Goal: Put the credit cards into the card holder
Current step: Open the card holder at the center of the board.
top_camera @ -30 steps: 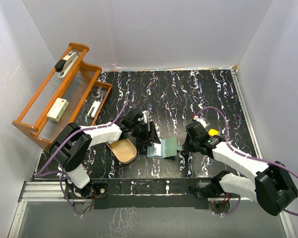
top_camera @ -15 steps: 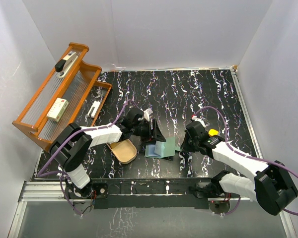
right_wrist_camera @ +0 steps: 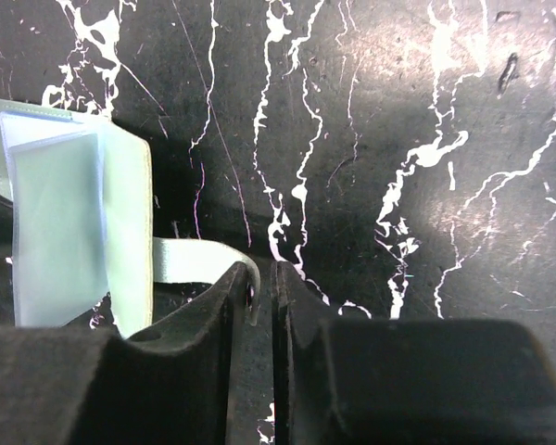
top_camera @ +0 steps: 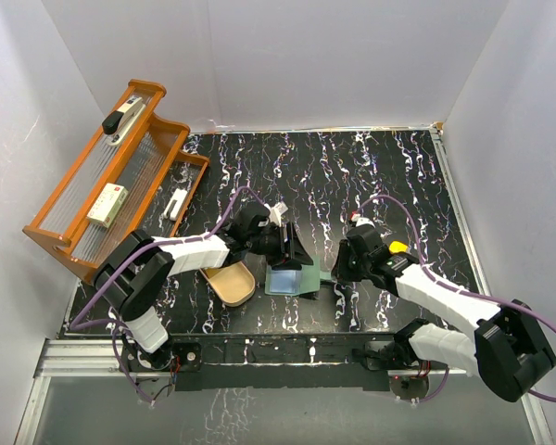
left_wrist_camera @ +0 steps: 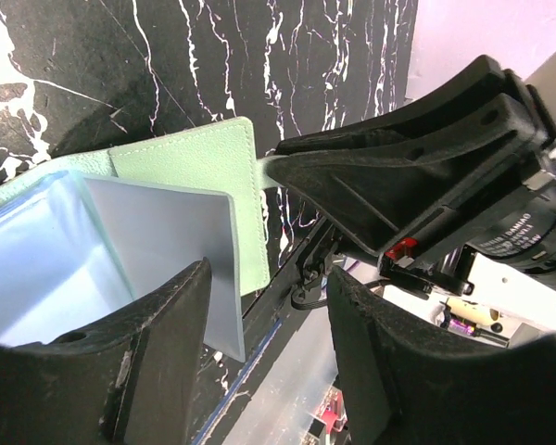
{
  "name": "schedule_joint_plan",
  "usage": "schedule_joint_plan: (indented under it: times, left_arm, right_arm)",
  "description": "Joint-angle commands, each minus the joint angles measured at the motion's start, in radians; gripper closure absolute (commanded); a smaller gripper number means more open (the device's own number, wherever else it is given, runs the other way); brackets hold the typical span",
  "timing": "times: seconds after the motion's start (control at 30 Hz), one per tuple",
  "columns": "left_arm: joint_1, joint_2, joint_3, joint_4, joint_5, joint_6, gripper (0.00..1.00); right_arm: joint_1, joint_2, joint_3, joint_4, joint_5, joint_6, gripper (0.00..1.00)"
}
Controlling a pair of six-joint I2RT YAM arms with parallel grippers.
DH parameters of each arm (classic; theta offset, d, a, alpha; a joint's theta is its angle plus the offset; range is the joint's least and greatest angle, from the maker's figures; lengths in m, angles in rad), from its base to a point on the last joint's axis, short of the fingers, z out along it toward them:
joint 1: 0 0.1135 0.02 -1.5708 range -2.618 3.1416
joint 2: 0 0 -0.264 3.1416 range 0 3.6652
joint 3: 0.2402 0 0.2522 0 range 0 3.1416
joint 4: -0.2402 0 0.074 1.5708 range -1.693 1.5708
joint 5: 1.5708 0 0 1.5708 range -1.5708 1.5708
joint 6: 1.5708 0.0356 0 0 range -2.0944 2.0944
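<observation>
The card holder lies open near the front edge of the black, white-veined table, just right of the tan oval dish. The left wrist view shows its grained pale-green leaf with a smooth grey-blue card lying on it. The left gripper straddles the card's corner, jaws well apart, clasping nothing. All the views show the snap tab reaching the right gripper. Its jaws stand a slit apart, and whether they pinch the tab is unclear. A second ago the holder was propped more steeply and sat slightly further right.
</observation>
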Motion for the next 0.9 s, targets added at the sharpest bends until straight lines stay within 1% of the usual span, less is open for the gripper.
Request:
schedule_joint_plan:
  times: [0.0, 0.1, 0.17, 0.33, 0.53, 0.7, 0.87]
  left_arm:
    - [-0.008, 0.032, 0.009, 0.011, 0.008, 0.008, 0.49]
    - [-0.011, 0.053, 0.031, 0.004, 0.006, 0.015, 0.48]
    - [-0.013, 0.065, 0.045, -0.004, 0.003, 0.020, 0.47]
    - [-0.017, 0.089, 0.073, -0.003, -0.011, 0.016, 0.47]
    - [-0.021, 0.100, 0.102, -0.020, -0.024, 0.018, 0.46]
    - [-0.024, 0.086, 0.109, -0.012, -0.035, 0.004, 0.46]
    - [-0.024, 0.117, 0.174, -0.077, -0.039, 0.036, 0.46]
  right_arm:
    - [-0.003, -0.016, 0.091, -0.043, 0.055, -0.040, 0.80]
    - [-0.003, -0.062, 0.122, -0.113, 0.057, -0.021, 0.68]
    - [-0.003, -0.098, 0.134, -0.143, 0.035, 0.000, 0.64]
    - [-0.001, -0.178, 0.153, -0.139, -0.050, 0.031, 0.64]
    - [0.023, -0.252, 0.123, -0.034, -0.110, 0.100, 0.66]
    - [0.047, -0.256, 0.112, -0.002, -0.085, 0.106, 0.68]
    - [0.084, -0.227, 0.099, 0.057, -0.103, 0.124, 0.68]
